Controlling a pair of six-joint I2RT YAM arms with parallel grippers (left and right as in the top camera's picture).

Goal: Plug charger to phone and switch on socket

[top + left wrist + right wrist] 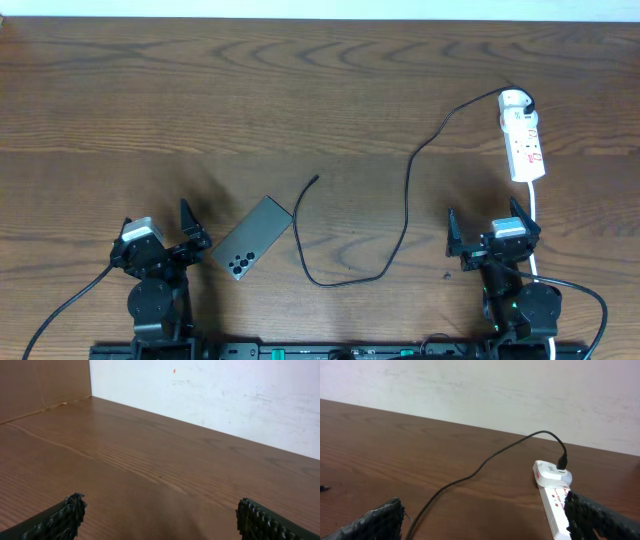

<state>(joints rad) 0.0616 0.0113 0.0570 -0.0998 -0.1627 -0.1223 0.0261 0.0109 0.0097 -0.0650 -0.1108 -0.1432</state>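
Note:
The phone [252,237] lies grey back up, tilted, at the front left of the table, camera lenses toward the front. The charger cable [405,205] runs from its loose connector tip [315,179] near the phone, loops forward, then goes up to the black plug [528,102] seated in the far end of the socket [522,135]. The socket [555,495] and cable [470,477] also show in the right wrist view. My left gripper [160,225] is open and empty just left of the phone. My right gripper [490,225] is open and empty in front of the socket.
The socket's thick white cord [535,215] runs forward past my right gripper. A white wall [225,395] bounds the far edge of the wooden table [200,100].

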